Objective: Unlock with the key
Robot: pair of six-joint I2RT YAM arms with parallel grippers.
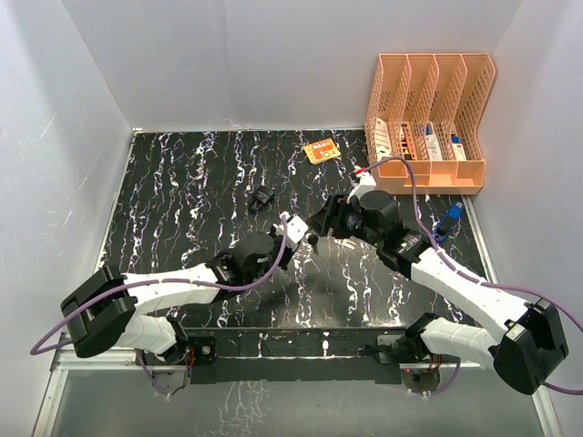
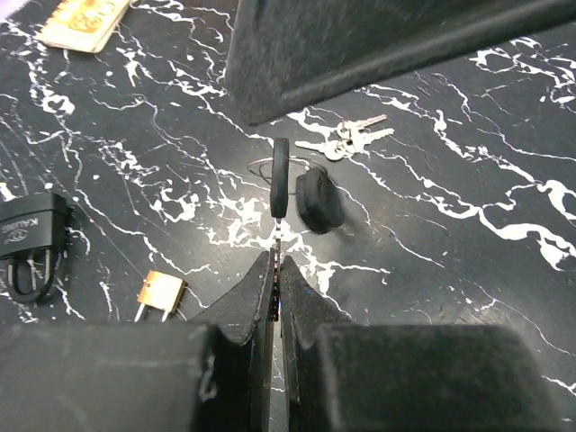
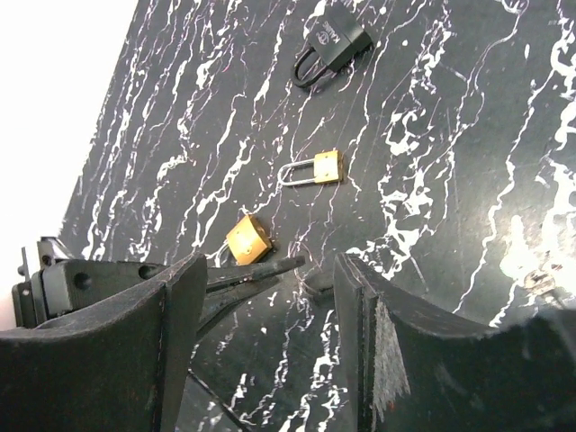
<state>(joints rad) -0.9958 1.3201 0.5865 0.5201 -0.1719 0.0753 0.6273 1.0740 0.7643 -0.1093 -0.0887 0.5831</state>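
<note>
My left gripper [image 2: 277,256] is shut on the blade of a black-headed key [image 2: 280,175], held edge-on above the table, with a wire ring and a black round fob [image 2: 319,200] hanging from it. In the top view it [image 1: 299,230] sits at mid-table. My right gripper [image 3: 270,270] is open and empty, its jaws on either side of the left gripper's tips; in the top view it [image 1: 319,222] is just right of the left one. A small brass padlock [image 3: 247,238] lies just beyond the tips.
A second brass padlock [image 3: 310,168] with a long shackle lies farther out. A black padlock [image 1: 261,198] lies behind it. Loose silver keys [image 2: 346,139] lie on the black marbled table. An orange card [image 1: 322,150] and a peach file organiser [image 1: 428,118] stand at the back right.
</note>
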